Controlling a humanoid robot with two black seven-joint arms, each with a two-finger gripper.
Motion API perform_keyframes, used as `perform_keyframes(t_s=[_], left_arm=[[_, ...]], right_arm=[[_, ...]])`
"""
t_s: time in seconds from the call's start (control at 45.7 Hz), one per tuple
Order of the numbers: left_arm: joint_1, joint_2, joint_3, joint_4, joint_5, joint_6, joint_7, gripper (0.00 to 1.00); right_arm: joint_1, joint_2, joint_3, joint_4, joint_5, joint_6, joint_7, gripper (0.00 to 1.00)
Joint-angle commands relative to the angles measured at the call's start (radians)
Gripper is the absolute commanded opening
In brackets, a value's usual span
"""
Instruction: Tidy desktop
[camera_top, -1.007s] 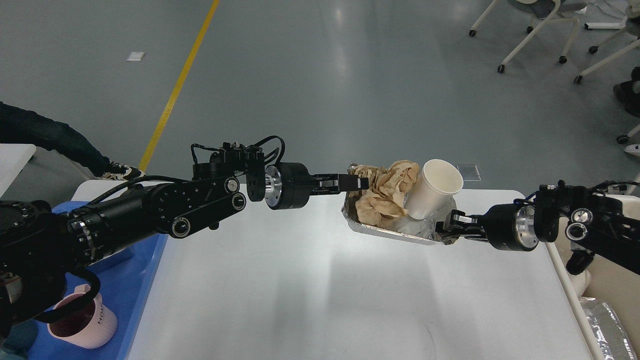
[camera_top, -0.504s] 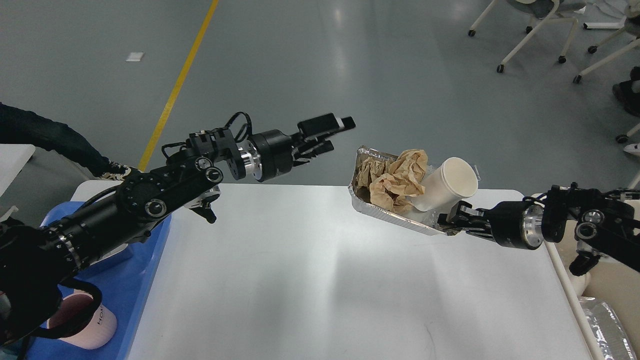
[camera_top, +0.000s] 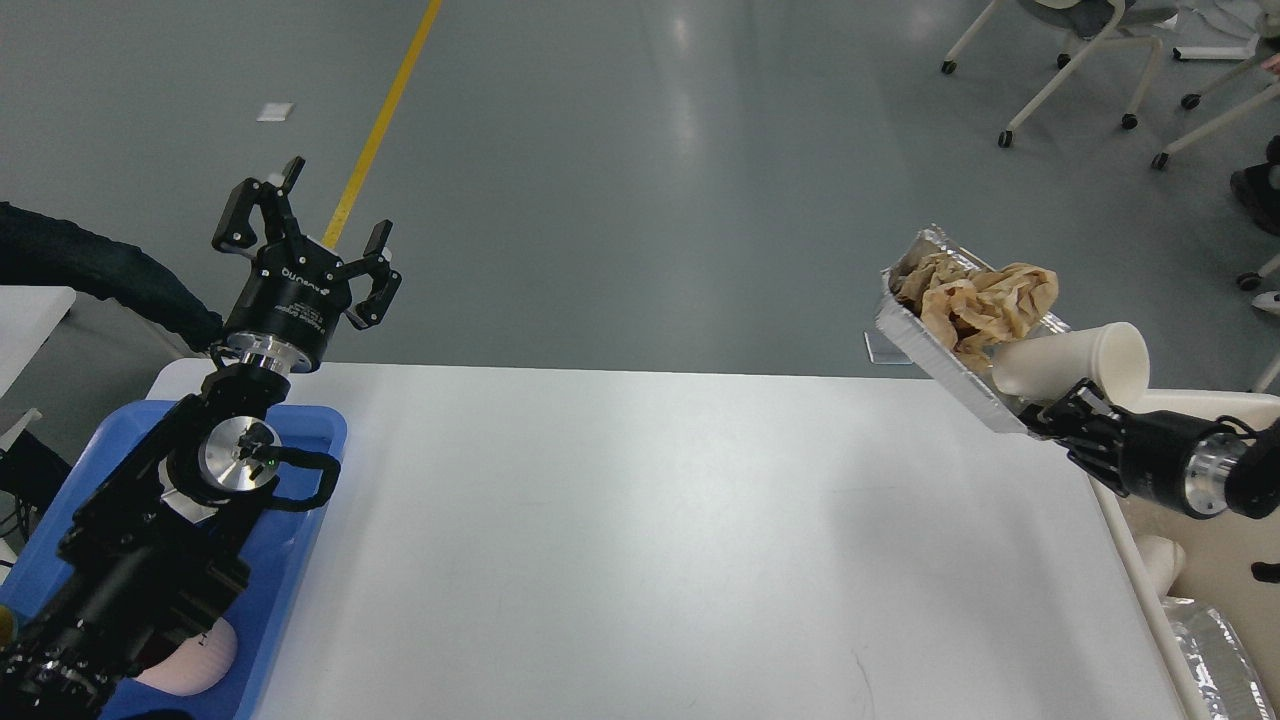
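The white desktop (camera_top: 650, 540) fills the middle of the head view. My right gripper (camera_top: 1055, 410) is shut on the near corner of a foil tray (camera_top: 940, 355) and holds it tilted in the air above the table's far right corner. The tray carries crumpled brown paper (camera_top: 985, 300) and a white paper cup (camera_top: 1075, 365) lying on its side. My left gripper (camera_top: 315, 225) is open and empty, raised above the table's far left corner, fingers pointing level, away past the table's far edge.
A blue tray (camera_top: 300, 480) sits at the left edge under my left arm, with a pink mug (camera_top: 195, 660) in it. A cream bin (camera_top: 1215, 560) with foil and a cup stands right of the table. Office chairs stand far right.
My left gripper swung back left and up. My right gripper lifted the foil tray to the right and tilted it; the cup tipped over.
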Motion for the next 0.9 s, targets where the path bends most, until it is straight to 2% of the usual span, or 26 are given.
perform_keyframes(t_s=[0.0, 0.153, 0.197, 0.263, 0.285, 0.328, 0.438, 0.547, 0.657, 0.766, 0.876], left_arm=[[0.084, -0.060, -0.129, 0.009, -0.058, -0.070, -0.003, 0.97], [0.093, -0.083, -0.175, 0.082, -0.118, -0.056, -0.003, 0.97], [0.093, -0.097, -0.175, 0.098, -0.133, -0.052, -0.003, 0.97], [0.092, -0.109, -0.176, 0.110, -0.138, -0.046, -0.005, 0.97], [0.092, -0.111, -0.175, 0.112, -0.138, -0.042, -0.006, 0.97], [0.089, -0.114, -0.164, 0.113, -0.138, -0.027, -0.006, 0.97], [0.087, -0.118, -0.150, 0.113, -0.127, 0.063, -0.006, 0.97], [0.081, -0.115, -0.135, 0.113, -0.124, 0.128, -0.009, 0.97], [0.081, -0.100, -0.124, 0.112, -0.122, 0.126, -0.010, 0.97], [0.083, -0.082, -0.101, 0.112, -0.124, 0.116, -0.011, 0.97], [0.093, -0.052, -0.098, 0.112, -0.124, 0.100, -0.006, 0.97]], right_arm=[[-0.064, -0.013, 0.000, -0.075, 0.109, -0.061, 0.033, 0.00], [-0.125, -0.002, 0.000, -0.221, 0.210, -0.129, 0.047, 0.00], [-0.131, 0.008, -0.001, -0.276, 0.236, -0.166, 0.047, 0.27], [-0.134, 0.033, -0.003, -0.362, 0.266, -0.222, 0.046, 0.74], [-0.134, 0.045, -0.003, -0.393, 0.273, -0.239, 0.046, 0.85], [-0.136, 0.067, -0.004, -0.444, 0.281, -0.265, 0.046, 1.00], [-0.142, 0.105, -0.004, -0.511, 0.281, -0.278, 0.043, 1.00], [-0.134, 0.129, -0.008, -0.510, 0.281, -0.278, 0.043, 1.00], [-0.110, 0.185, -0.004, -0.498, 0.280, -0.290, 0.056, 1.00], [-0.073, 0.310, 0.002, -0.499, 0.281, -0.295, 0.088, 1.00], [-0.046, 0.399, 0.103, -0.496, 0.283, -0.287, 0.085, 1.00]])
